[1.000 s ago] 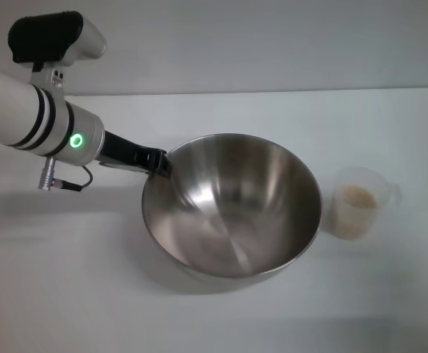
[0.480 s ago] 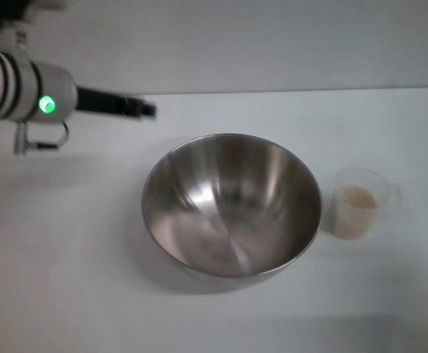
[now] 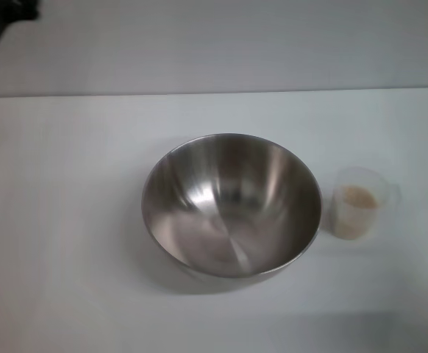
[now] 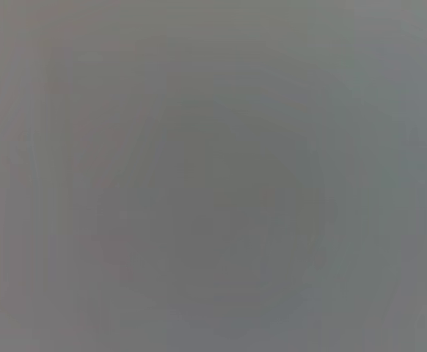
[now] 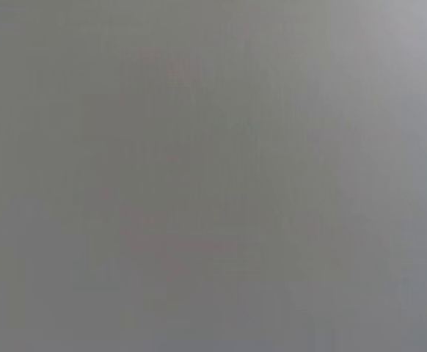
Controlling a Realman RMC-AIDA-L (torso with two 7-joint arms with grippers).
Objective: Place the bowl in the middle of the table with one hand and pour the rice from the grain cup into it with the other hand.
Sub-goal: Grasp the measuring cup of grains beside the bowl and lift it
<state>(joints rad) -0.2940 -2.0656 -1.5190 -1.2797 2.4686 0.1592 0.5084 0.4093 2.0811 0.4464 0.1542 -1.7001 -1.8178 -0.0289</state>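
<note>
The shiny steel bowl point(image 3: 231, 206) stands upright and empty near the middle of the white table point(image 3: 67, 243) in the head view. Just to its right, a small gap apart, stands the translucent grain cup point(image 3: 359, 203) with pale rice point(image 3: 359, 197) inside. Only a dark sliver of the left arm point(image 3: 1, 11) shows at the head view's top left corner; its gripper is partly in view. The right gripper does not show in any view. Both wrist views show only plain grey.
The table's far edge point(image 3: 214, 92) runs across the top of the head view against a pale wall. White tabletop lies left of the bowl and in front of it.
The left arm has let go of the bowl's rim and withdrawn up and to the left, nearly out of view. Bowl and cup have stayed in place.
</note>
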